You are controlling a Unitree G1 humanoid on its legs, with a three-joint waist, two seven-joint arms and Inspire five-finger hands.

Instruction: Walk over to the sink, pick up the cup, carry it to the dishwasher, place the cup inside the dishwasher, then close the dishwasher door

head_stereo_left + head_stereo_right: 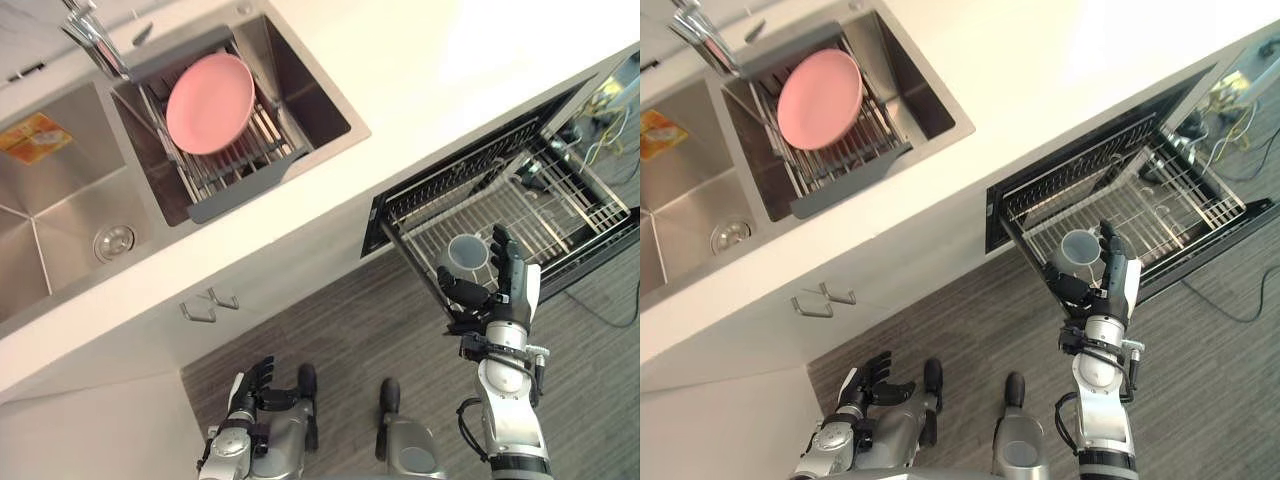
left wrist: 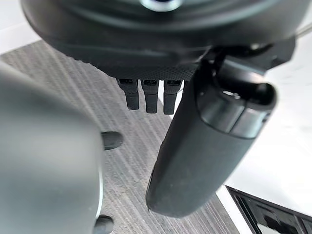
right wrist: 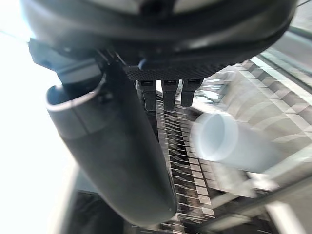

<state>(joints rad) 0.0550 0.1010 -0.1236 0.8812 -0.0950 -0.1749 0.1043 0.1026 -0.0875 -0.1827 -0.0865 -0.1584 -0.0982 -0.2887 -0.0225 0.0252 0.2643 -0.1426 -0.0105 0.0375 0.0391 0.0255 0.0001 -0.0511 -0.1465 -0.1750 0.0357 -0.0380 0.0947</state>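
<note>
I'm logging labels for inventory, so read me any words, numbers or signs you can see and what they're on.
Orange-yellow sticker in the left sink basin: it has print, too blurred to read.
Pink plate and cup: no text visible.
Nothing else carries readable text.

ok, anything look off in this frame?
Nothing spilled or broken. Only the cup: it sits in the dishwasher rack mouth-up and apparently tilted, not inverted. Right hand open beside it, left hand idle low.
</note>
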